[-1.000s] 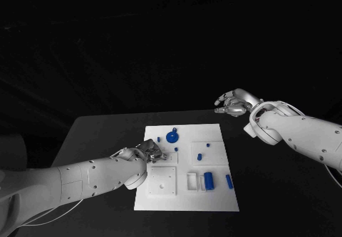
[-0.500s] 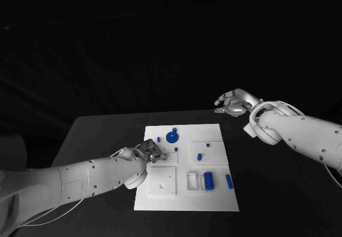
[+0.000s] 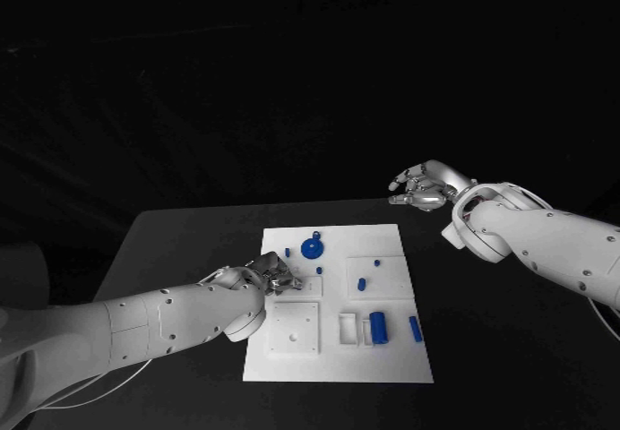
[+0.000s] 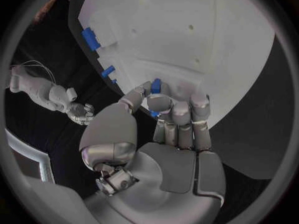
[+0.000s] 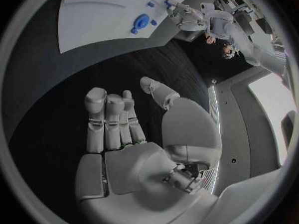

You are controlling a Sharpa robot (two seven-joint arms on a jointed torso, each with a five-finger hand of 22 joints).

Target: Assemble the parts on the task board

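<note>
The white task board (image 3: 388,358) lies in the middle of the black table. My left hand (image 3: 265,273) hovers over the board's left edge; in the left wrist view that hand (image 4: 165,129) pinches a small blue part (image 4: 156,86) between thumb and fingers just above the board (image 4: 206,35). On the board lie a round blue disc (image 3: 312,248), a blue cylinder beside the white frames, a blue bar (image 3: 416,329) and small blue pieces (image 3: 362,285). My right hand (image 3: 420,190) is raised beyond the table's far right side, fingers apart and holding nothing.
A square white plate with holes sits at the board's near left and a narrow white frame (image 3: 348,328) beside the blue cylinder. Bare black table (image 3: 181,251) lies on both sides of the board. The right wrist view shows the disc (image 5: 141,22) far from the right hand (image 5: 134,129).
</note>
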